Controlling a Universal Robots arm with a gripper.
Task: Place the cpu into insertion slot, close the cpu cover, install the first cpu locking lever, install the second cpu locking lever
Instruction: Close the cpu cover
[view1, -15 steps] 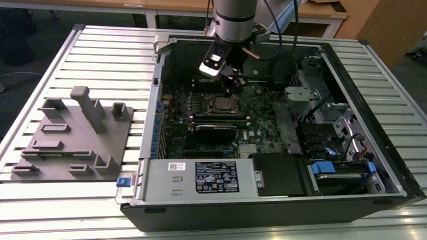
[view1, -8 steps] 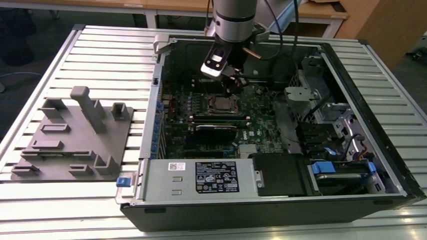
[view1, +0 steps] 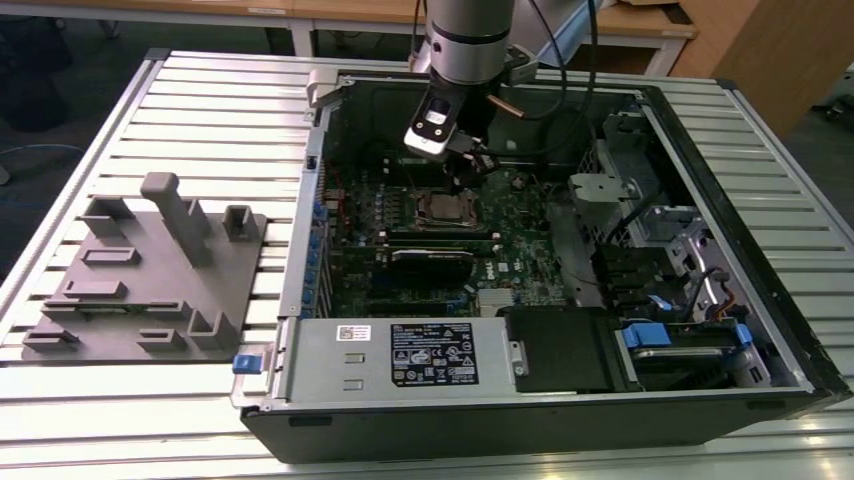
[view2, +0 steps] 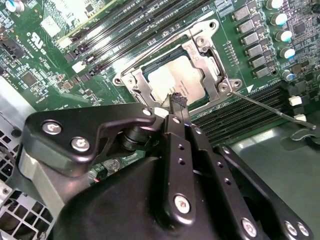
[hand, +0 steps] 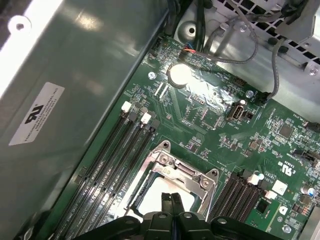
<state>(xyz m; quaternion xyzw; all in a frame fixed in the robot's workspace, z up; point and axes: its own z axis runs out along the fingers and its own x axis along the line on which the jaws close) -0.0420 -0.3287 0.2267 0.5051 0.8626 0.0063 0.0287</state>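
My jaws pinched together on nothing, I hover beside the pale silvery square cpu (view1: 446, 208) under its thin silver cover frame (view2: 141, 89), mid exterior view; the thin steel lever (view2: 270, 106) looks springy, best pressed near its end.

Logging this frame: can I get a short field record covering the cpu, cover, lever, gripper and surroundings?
cpu: seated in the insertion slot, silvery top showing through the cover's window
cpu cover: lying flat over the cpu
locking lever: one thin metal rod sticks out from the socket corner over the memory slots, seemingly unlatched
gripper: shut, tip at the socket's edge
setting: open computer case on a slatted table; grey fixture on the exterior view's left
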